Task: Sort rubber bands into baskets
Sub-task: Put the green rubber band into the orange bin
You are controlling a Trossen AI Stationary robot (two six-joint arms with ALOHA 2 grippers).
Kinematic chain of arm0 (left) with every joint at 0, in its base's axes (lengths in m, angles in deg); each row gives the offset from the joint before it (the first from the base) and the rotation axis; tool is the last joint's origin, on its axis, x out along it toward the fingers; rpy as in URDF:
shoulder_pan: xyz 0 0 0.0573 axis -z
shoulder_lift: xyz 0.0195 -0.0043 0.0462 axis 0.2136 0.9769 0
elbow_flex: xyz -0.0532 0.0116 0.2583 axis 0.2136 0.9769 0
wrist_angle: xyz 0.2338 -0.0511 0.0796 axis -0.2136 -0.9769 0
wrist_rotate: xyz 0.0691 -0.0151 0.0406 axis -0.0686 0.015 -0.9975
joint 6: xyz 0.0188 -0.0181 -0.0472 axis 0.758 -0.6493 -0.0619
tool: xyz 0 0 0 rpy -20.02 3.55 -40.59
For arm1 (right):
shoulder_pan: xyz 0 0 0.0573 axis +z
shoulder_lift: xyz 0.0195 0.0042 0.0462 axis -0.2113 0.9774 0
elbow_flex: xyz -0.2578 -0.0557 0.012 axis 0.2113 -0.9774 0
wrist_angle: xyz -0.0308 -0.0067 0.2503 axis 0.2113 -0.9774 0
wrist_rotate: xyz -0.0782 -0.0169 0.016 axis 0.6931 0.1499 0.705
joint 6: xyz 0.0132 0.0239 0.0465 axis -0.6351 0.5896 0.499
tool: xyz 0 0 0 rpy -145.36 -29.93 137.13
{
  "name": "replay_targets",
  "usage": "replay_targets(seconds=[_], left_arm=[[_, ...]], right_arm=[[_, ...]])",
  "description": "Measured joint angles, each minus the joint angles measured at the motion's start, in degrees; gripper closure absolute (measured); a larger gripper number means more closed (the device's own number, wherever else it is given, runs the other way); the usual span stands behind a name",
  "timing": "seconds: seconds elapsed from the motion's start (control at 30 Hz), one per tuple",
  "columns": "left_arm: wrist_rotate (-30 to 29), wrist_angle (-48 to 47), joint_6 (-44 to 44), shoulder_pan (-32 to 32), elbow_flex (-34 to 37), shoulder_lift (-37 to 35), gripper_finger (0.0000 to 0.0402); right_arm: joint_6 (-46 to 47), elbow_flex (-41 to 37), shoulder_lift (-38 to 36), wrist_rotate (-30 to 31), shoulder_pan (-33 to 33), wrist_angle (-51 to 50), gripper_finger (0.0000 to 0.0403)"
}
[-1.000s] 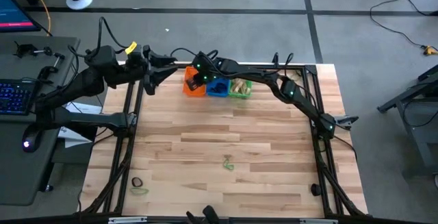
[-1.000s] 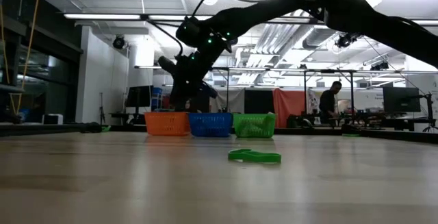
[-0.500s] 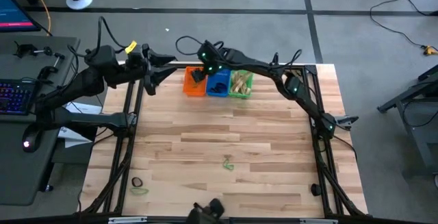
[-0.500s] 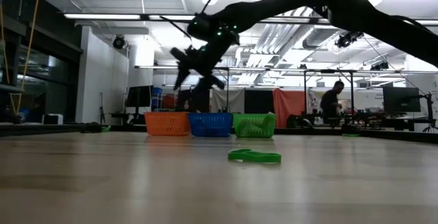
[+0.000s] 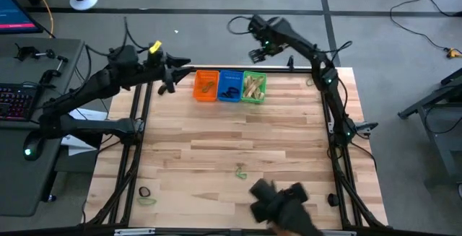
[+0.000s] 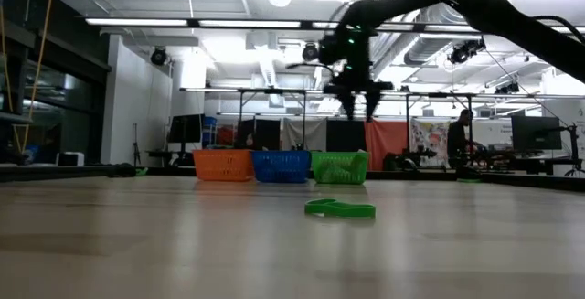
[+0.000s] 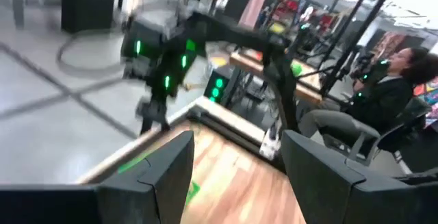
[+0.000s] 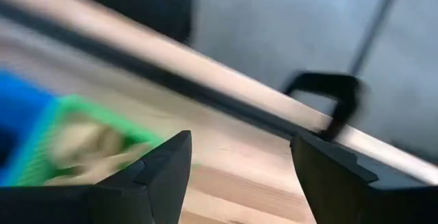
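Three baskets stand in a row at the table's far edge: orange [image 5: 206, 86], blue [image 5: 230, 86] and green [image 5: 253, 86]. Tan rubber bands lie in the green basket [image 8: 82, 142] and dark ones in the blue. A green rubber band [image 5: 240, 171] lies on the table's middle [image 6: 340, 209]. A black one [image 5: 144, 191] and a green one [image 5: 148, 201] lie near the front left. My right gripper [image 5: 258, 52] hangs open and empty, high above the far edge behind the green basket [image 6: 358, 107]. My left gripper [image 5: 175, 73] is open and empty, left of the orange basket.
A dark blurred shape [image 5: 281, 203] covers part of the table's near edge. A black clamp [image 8: 328, 94] sits on the far edge. A person [image 7: 383, 101] sits beyond the table. Bare wood lies between the baskets and the loose bands.
My right gripper has risen from the orange basket and swung toward the table's right, out past the far edge behind the green basket. My left gripper has shifted a little toward the baskets. A dark blurred shape has come in over the near edge.
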Motion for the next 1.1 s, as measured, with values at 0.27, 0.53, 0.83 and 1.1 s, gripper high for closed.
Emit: replay_targets(seconds=[0.27, 0.53, 0.83, 1.1], left_arm=[[0.0, 3.0, -5.3, -0.2, 0.0, 5.2, 0.0188], [-6.8, 9.7, -8.3, -3.0, 0.0, 7.3, 0.0188], [-0.6, 15.0, -17.8, -11.8, 0.0, 13.0, 0.0188], [7.4, 14.7, -19.1, -14.5, 0.0, 15.8, 0.0188]], right_arm=[[0.0, -17.3, -6.4, 1.5, -7.4, 5.3, 0.0165], [1.4, -57.5, -27.9, -6.2, -12.8, 31.2, 0.0165], [5.8, -70.7, -30.5, -2.0, -16.9, 36.3, 0.0167], [11.7, -70.7, -30.4, -0.3, -17.4, 36.1, 0.0190]])
